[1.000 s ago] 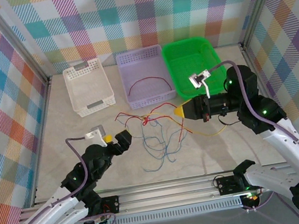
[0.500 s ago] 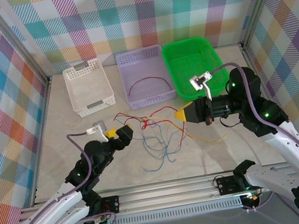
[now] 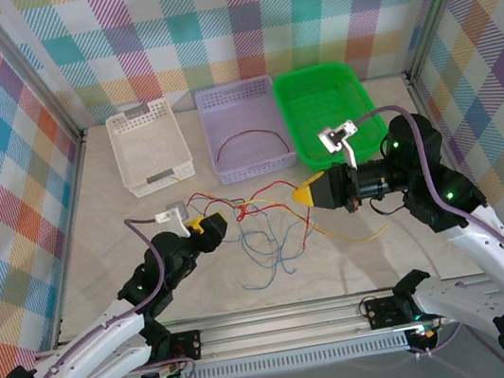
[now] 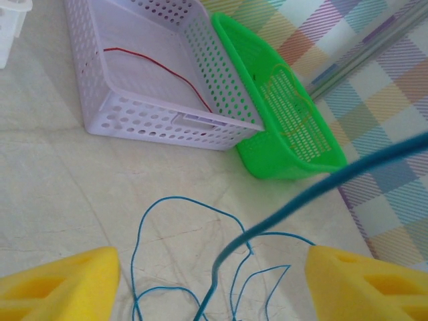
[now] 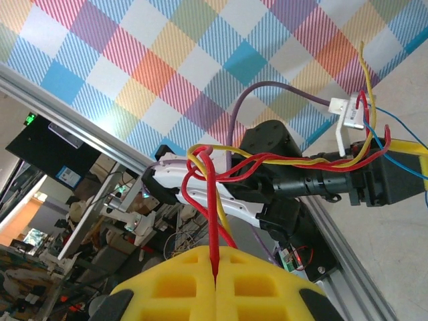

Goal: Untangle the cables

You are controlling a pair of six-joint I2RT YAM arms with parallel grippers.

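Nearest, in front of the purple basket (image 3: 240,114) toward its left corner: left hand (image 3: 222,221), yellow fingers (image 4: 60,281) parted wide, blue strand (image 4: 294,200) passing through the gap. Just past it, spread on the bench (image 3: 104,222) in front of that basket: cables (image 3: 264,237), blue, red and yellow loops tangled. Before the basket's right corner: right hand (image 3: 300,195), pinched tight on a red strand (image 5: 212,221). Inside the basket: one more red cable (image 3: 249,138).
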